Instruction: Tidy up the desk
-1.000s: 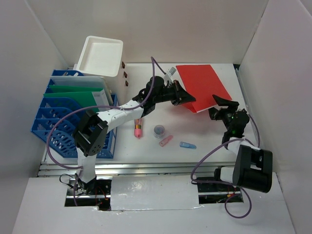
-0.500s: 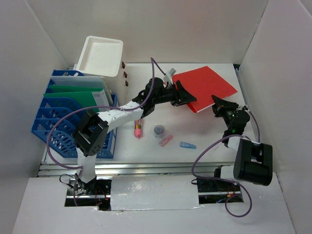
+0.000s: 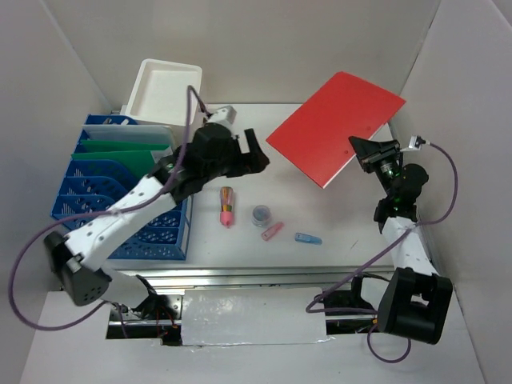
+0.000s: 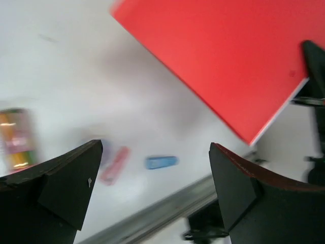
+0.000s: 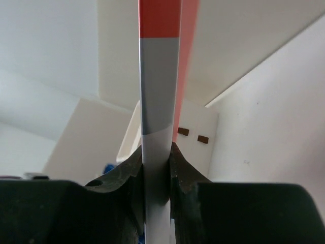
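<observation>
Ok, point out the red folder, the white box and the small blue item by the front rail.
red folder [image 3: 336,120], top view, middle of its cover.
white box [image 3: 164,94], top view, its bare floor.
small blue item [image 3: 307,238], top view, its middle.

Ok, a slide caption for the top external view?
The right gripper holds the red folder tilted above the desk; the open left gripper hovers apart from it.

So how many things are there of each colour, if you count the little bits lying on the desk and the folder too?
Pink: 2, the pink stick and the small pink piece
Blue: 1, the small blue piece
Grey: 1, the round grey thing
Red: 1, the red folder, held up off the desk by the right tool
Total: 5
</observation>
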Action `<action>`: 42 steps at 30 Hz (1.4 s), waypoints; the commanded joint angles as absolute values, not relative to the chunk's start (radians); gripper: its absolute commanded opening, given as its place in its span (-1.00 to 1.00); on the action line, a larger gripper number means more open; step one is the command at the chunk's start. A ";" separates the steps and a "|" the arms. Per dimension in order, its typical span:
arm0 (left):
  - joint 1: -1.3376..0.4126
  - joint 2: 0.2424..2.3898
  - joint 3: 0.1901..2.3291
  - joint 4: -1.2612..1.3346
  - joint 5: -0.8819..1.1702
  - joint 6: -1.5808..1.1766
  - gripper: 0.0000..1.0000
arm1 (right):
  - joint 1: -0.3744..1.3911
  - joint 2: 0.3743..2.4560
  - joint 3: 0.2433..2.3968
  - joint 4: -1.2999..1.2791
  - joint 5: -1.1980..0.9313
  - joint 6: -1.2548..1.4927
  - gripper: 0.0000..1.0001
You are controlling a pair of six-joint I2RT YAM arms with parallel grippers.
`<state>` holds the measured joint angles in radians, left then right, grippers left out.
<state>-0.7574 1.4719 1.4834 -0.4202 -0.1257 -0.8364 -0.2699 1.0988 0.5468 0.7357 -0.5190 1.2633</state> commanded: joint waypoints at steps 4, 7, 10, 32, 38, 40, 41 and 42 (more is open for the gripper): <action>-0.753 1.166 1.494 -0.756 -0.452 -0.611 0.99 | -0.174 0.960 0.796 0.579 -0.823 0.719 -1.00; -0.744 1.079 1.477 -0.801 -0.534 -0.531 0.99 | -0.028 0.855 0.842 0.448 -0.879 0.419 -1.00; -0.744 0.973 1.453 -0.781 -0.419 -0.441 0.99 | 0.153 0.804 0.937 0.223 -0.899 0.139 -1.00; -0.746 0.268 1.166 -0.975 -1.109 -0.638 0.99 | 0.712 1.255 1.230 0.348 -0.759 0.017 -1.00; -0.744 0.250 1.126 -1.032 -1.158 -0.732 0.99 | 0.719 1.434 1.362 0.524 -0.865 0.101 -1.00; -0.744 0.258 1.131 -1.066 -1.172 -0.781 0.99 | 0.724 1.494 1.393 0.558 -0.873 0.107 -1.00; -0.744 0.261 1.134 -1.071 -1.180 -0.794 0.99 | 0.726 1.512 1.419 0.590 -0.885 0.120 -1.00; -0.744 0.261 1.135 -1.071 -1.180 -0.795 0.99 | 0.729 1.550 1.433 0.610 -0.896 0.133 -1.00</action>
<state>-0.7441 0.2634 1.1271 -1.0565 -1.1229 -0.7376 0.7166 1.5093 1.3479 0.4217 -0.8474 0.0952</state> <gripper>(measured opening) 0.995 0.249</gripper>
